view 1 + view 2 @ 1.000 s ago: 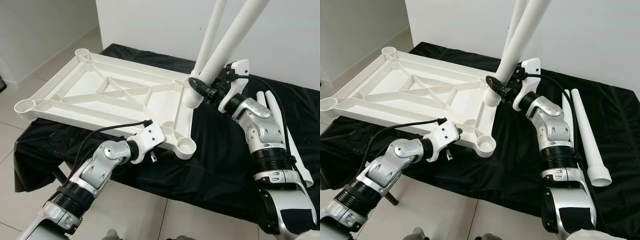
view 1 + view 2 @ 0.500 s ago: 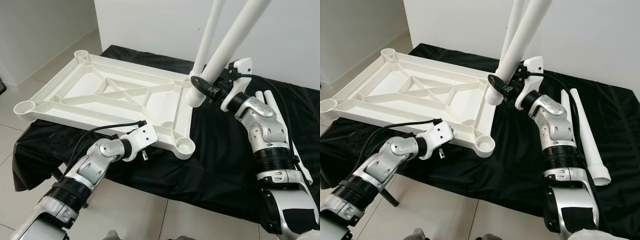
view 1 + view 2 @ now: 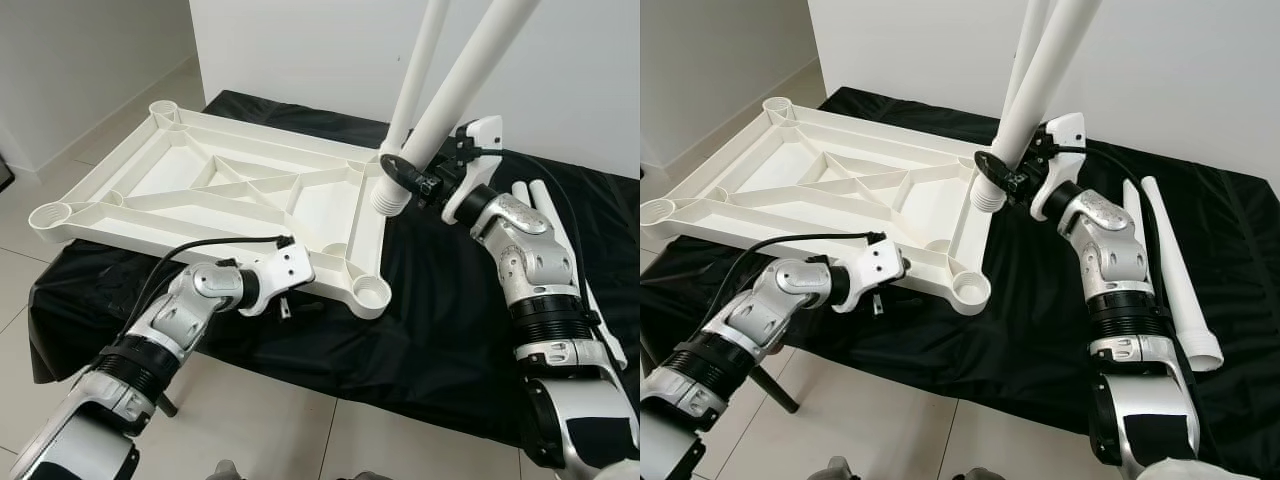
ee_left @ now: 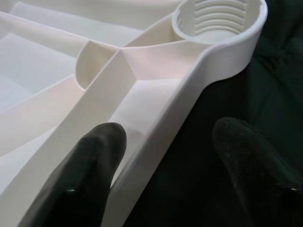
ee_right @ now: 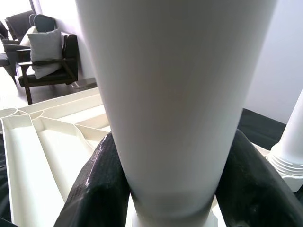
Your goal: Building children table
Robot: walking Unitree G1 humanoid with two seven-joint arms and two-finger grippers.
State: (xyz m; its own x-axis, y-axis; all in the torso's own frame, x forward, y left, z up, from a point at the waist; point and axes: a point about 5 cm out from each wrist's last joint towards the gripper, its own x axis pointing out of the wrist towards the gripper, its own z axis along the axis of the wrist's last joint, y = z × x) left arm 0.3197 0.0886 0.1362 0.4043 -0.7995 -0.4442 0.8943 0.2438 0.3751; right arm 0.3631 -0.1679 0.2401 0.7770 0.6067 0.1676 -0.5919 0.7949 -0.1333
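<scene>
The white plastic tabletop [image 3: 200, 190] lies upside down on a black cloth. My right gripper [image 3: 403, 176] is shut on a long white leg [image 3: 465, 80], which tilts up and to the right. The leg's threaded end [image 3: 385, 198] hangs just above the tabletop's right rim. A second, thinner-looking leg [image 3: 420, 60] stands behind it at the far right corner. The near right corner socket [image 3: 372, 292] is empty. My left gripper [image 4: 165, 135] is open and straddles the tabletop's near rim, one finger [image 4: 94, 156] inside it and the other over the cloth.
Two spare white legs [image 3: 1170, 270] lie on the black cloth [image 3: 440, 330] beside my right arm. The cloth-covered table ends close in front of me, with tiled floor [image 3: 290, 420] below. A white wall [image 3: 300, 50] stands right behind the table.
My left arm has drawn leftward and its gripper has slid a little left along the near rim. The held leg keeps its place.
</scene>
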